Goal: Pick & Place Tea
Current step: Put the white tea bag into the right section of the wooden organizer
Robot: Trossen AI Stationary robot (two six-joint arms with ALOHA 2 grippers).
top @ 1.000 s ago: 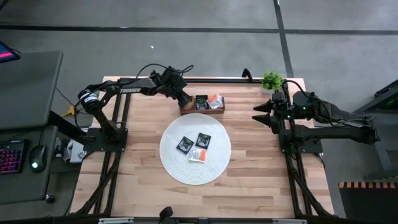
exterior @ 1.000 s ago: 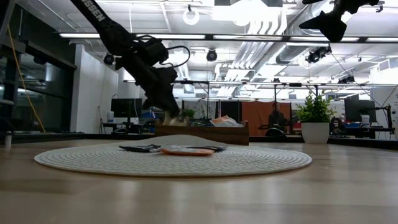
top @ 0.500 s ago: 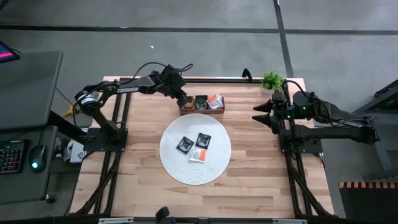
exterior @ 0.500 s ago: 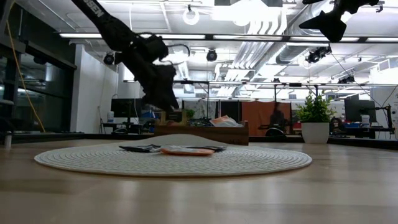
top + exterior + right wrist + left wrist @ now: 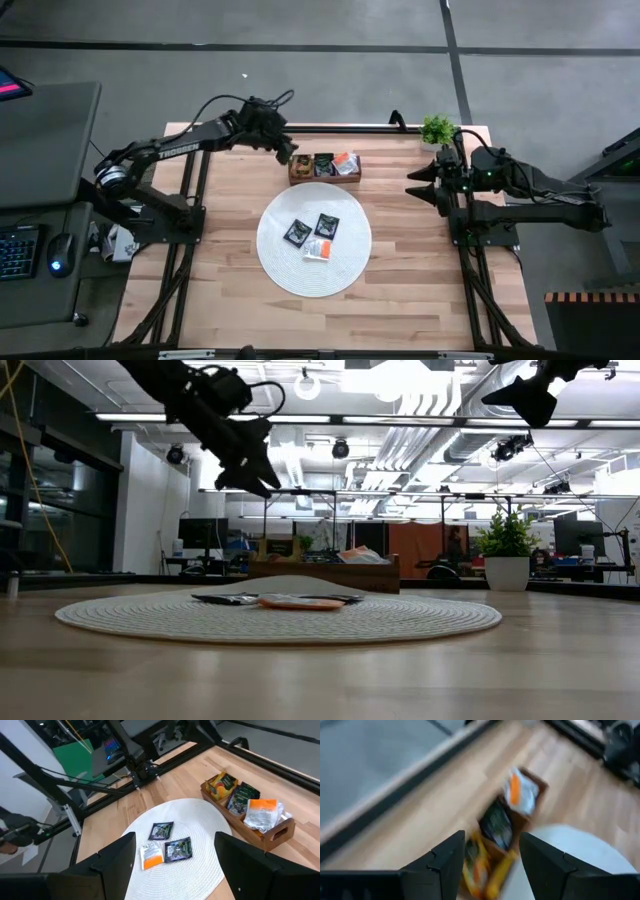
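My left hand hangs empty, fingers apart, above the brown wooden three-compartment tray's left end. Three small flat square tea sachets lie on the round white woven mat, well clear. Right hand waits spread at the desk's right edge.

Overhead looks down; low looks level; both share mat.

Grey concrete floor; bright ceiling lights; distant desks.
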